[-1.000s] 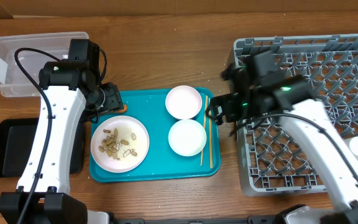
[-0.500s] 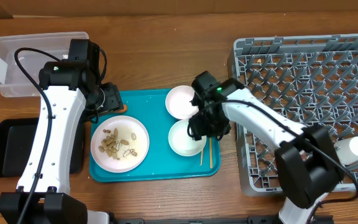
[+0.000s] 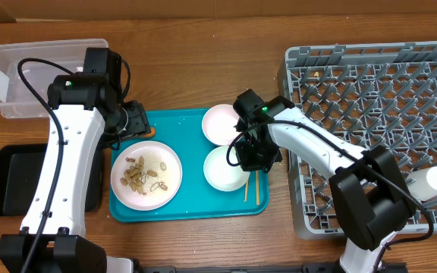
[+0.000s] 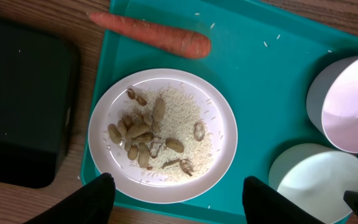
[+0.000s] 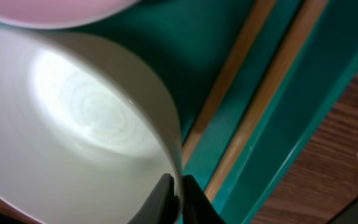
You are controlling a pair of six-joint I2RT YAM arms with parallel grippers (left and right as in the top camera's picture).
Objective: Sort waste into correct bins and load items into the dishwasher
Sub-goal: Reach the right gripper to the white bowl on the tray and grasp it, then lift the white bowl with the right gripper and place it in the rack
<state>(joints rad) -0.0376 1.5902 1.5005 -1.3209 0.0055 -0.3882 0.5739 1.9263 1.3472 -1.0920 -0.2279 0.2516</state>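
White bowl (image 5: 86,124) rim nipped by right claw (image 5: 178,190) (near-closed).

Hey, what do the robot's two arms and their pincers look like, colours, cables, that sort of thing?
Both arms have smooth white links joined by boxy black joints. The left arm has a thin black cable looping along it, and the right arm shows a small green light near its wrist. The left pincer has dark rounded fingers. The right pincer has slim dark tips.
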